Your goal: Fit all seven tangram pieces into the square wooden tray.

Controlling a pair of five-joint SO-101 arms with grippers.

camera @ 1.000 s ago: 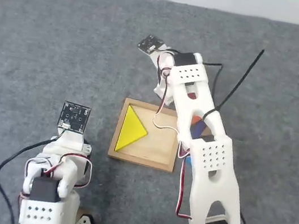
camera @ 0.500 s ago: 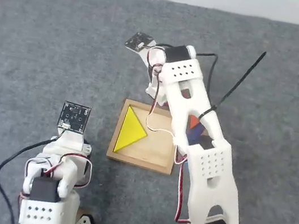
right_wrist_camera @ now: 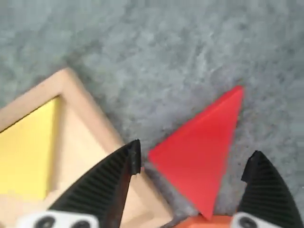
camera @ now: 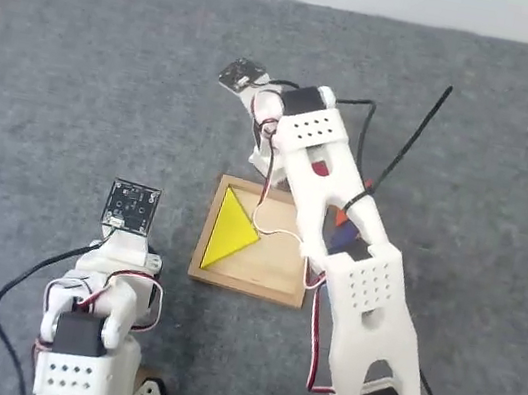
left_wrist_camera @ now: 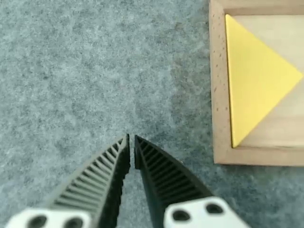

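Note:
The square wooden tray (camera: pixel 278 266) lies mid-table with a yellow triangle (camera: pixel 230 227) flat in its left part. My right arm (camera: pixel 330 198) stretches over the tray's right side to its far edge. In the right wrist view my right gripper (right_wrist_camera: pixel 195 153) is open, its fingers straddling a red triangle (right_wrist_camera: pixel 202 137) that lies on the carpet just outside the tray's corner (right_wrist_camera: pixel 71 80). My left gripper (left_wrist_camera: pixel 131 139) is shut and holds nothing. It hovers over bare carpet beside the tray's rim (left_wrist_camera: pixel 217 95), with the yellow triangle (left_wrist_camera: pixel 254 85) close by.
Grey carpet covers the table. An orange piece (camera: pixel 364 188) and a blue piece (camera: pixel 343 237) peek out from under the right arm, right of the tray. A black cable (camera: pixel 409 151) arcs off that arm. My left arm (camera: pixel 114 274) stands at the front left.
My right arm has swung left along the tray's far edge. The tray has shifted and turned slightly. My left arm has not moved.

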